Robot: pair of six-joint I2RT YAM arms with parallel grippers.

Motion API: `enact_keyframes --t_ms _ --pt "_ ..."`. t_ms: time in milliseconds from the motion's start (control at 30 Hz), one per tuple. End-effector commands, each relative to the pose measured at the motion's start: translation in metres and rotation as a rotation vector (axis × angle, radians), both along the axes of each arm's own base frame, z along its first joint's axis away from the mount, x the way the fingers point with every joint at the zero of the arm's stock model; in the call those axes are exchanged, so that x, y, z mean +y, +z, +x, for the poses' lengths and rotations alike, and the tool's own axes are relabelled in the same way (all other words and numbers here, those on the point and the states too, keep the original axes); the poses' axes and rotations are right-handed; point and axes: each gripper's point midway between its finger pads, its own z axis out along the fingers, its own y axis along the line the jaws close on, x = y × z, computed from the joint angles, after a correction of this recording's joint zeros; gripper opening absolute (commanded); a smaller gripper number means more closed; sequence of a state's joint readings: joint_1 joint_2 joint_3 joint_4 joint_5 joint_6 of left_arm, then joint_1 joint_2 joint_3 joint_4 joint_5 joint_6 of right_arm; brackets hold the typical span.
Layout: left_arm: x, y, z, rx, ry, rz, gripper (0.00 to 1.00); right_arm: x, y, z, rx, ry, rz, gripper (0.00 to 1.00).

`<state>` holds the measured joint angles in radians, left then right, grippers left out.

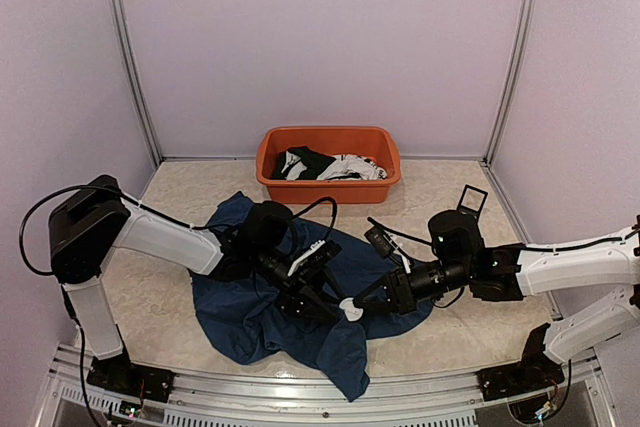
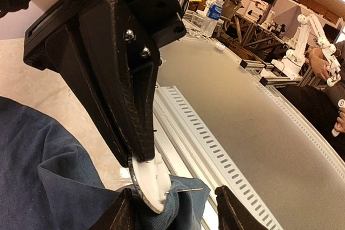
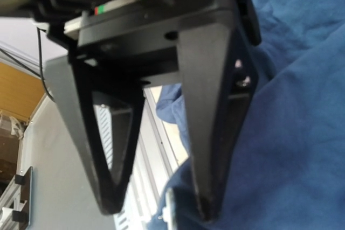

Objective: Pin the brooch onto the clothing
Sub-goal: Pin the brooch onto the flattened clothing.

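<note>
The navy T-shirt (image 1: 250, 319) lies crumpled on the table between the arms. My left gripper (image 1: 322, 305) is half open around a raised fold of it; in the left wrist view the fold (image 2: 178, 203) stands between my left gripper's (image 2: 174, 193) two fingers. The white round brooch (image 1: 351, 309) sits on that fold, and its pin (image 2: 190, 189) pokes out through the cloth. My right gripper (image 1: 368, 299) reaches in from the right, its fingers pinching the brooch's (image 2: 148, 181) top edge. In the right wrist view my left gripper's jaws stand apart, the brooch (image 3: 171, 216) edge-on between them.
An orange tub (image 1: 328, 131) with black and white garments (image 1: 325, 165) stands at the back centre. The slotted metal rail (image 2: 215, 149) of the table's near edge runs just below the fold. Purple walls enclose the table.
</note>
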<state>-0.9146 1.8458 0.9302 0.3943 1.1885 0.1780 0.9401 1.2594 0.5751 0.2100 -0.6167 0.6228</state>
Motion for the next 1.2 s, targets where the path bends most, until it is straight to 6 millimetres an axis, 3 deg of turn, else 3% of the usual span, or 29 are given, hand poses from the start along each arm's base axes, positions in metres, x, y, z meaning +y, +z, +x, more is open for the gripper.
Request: enact_keyframes --t_ms 0,400,833,1167 --pt "-0.005 0.001 -0.001 -0.031 -0.005 -0.007 0.47 0.001 0.006 0.0 -0.001 0.008 0.028 0.0" --pt "-0.007 -0.001 -0.003 -0.023 -0.014 -0.01 0.35 0.001 0.008 -0.001 0.002 0.012 0.036 0.0" --pt "0.011 0.01 0.003 0.01 -0.025 -0.062 0.41 -0.001 0.007 -0.002 0.003 0.011 0.035 0.0" --pt "-0.001 0.004 0.002 0.018 -0.024 -0.03 0.35 -0.001 0.009 -0.002 0.003 0.013 0.039 0.0"
